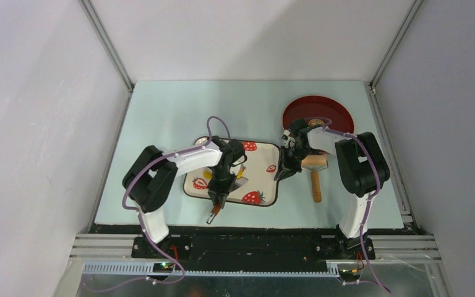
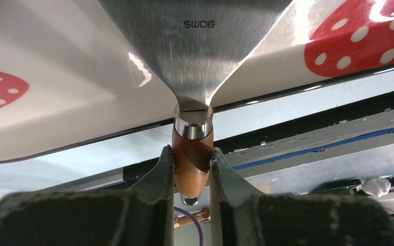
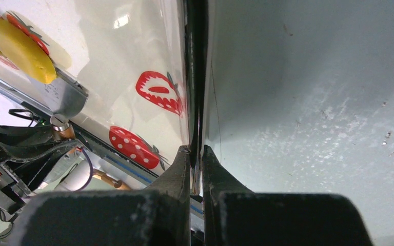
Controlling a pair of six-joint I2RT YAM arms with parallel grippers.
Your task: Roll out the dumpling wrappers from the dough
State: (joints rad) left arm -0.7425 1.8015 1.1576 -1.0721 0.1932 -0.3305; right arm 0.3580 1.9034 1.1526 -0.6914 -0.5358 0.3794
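The wooden handle of a metal scraper [image 2: 195, 46] is clamped between the narrow jaws of the left gripper [image 2: 192, 169]. Its blade reaches out at 12 o'clock from them and lies on the strawberry-print tray [image 2: 72, 102]. The right gripper [image 3: 196, 154] is pinched nearly shut on the tray's right rim, with the pale tabletop [image 3: 313, 102] at 3 o'clock of it.

The dough [image 3: 20, 48], a bright yellow flattened lump, is seen on the tray in the right wrist view. It lies at 10 o'clock of the right jaws and well apart from them, just beside the far end of the scraper blade. It is held by neither pair of jaws.

In the top view a red plate [image 1: 334, 111] is set at 1 o'clock of the tray, and a wooden-handled tool [image 1: 316, 179] lies at 3 o'clock.
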